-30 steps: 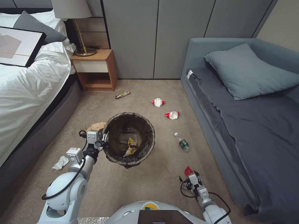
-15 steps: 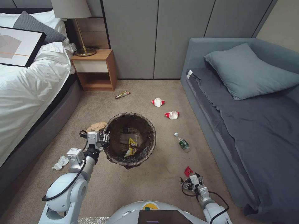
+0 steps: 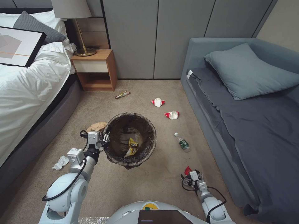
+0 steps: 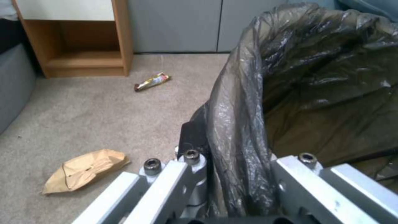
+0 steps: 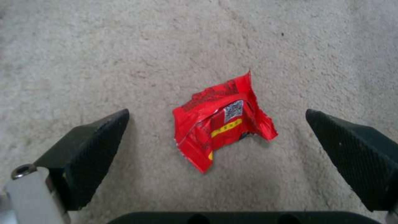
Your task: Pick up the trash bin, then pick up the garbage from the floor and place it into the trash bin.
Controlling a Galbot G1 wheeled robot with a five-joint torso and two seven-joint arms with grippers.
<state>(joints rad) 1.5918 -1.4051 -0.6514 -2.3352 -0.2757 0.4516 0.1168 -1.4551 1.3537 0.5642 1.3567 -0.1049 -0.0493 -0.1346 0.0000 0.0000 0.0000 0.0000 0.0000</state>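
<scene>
The trash bin (image 3: 146, 121), lined with a dark bag (image 4: 248, 124), hangs off the floor. My left gripper (image 3: 105, 139) is shut on its near-left rim, one finger on each side (image 4: 236, 174). A yellow wrapper (image 3: 132, 147) lies inside. My right gripper (image 3: 193, 174) is low over the carpet and open, its two fingers straddling a red scrap (image 5: 222, 124) without touching it (image 3: 187, 170). On the floor lie two crushed cups (image 3: 158, 102) (image 3: 172, 115), a bottle (image 3: 182, 142), a candy wrapper (image 3: 122, 94) and a brown paper bag (image 3: 96, 126).
A bed (image 3: 28, 90) runs along the left and a grey sofa (image 3: 249, 124) along the right. A wooden nightstand (image 3: 95, 70) with a lamp stands at the back wall. A white crumpled tissue (image 3: 60, 162) lies by my left arm.
My right gripper has sunk lower toward the carpet, still open around the red scrap. The left arm and the bin have hardly moved.
</scene>
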